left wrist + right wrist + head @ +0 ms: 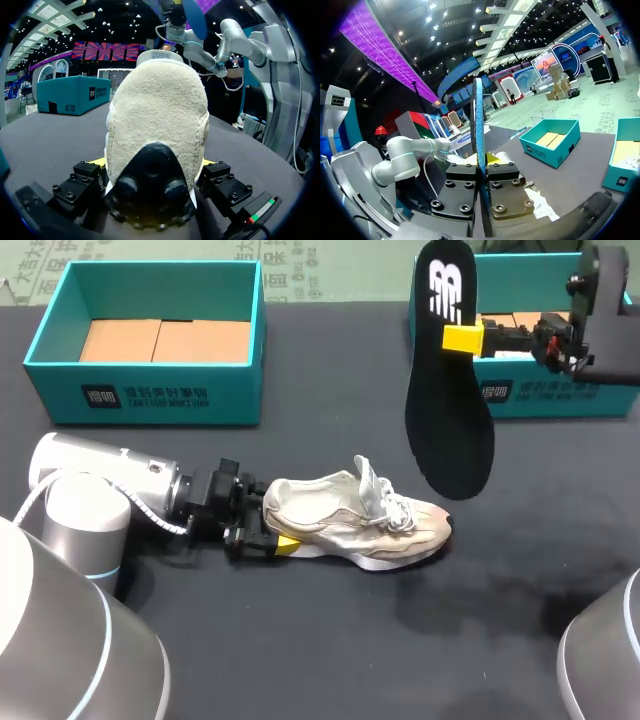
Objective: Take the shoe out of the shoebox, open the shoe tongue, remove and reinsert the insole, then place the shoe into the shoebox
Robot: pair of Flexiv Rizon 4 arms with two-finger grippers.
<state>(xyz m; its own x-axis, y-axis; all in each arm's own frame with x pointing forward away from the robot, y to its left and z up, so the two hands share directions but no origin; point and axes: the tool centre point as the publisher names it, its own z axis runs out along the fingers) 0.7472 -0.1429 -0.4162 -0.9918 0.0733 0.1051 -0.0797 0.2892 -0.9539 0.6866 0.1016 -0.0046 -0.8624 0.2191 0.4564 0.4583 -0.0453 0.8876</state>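
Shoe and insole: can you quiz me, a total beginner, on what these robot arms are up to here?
1. True or false: the insole sits inside the shoe.
2. Which one holds the insole? A: left gripper. B: right gripper.
3. Fill in: the left gripper grips the shoe by its ____.
Key: 1 false, it is held in the air, outside the shoe; 2 B; 3 heel.

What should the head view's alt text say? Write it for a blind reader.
The right gripper holds a black insole in the air, while the left gripper clamps the heel of a pale sneaker standing on the dark table. An open teal shoebox stands far left, a second shoebox far right.
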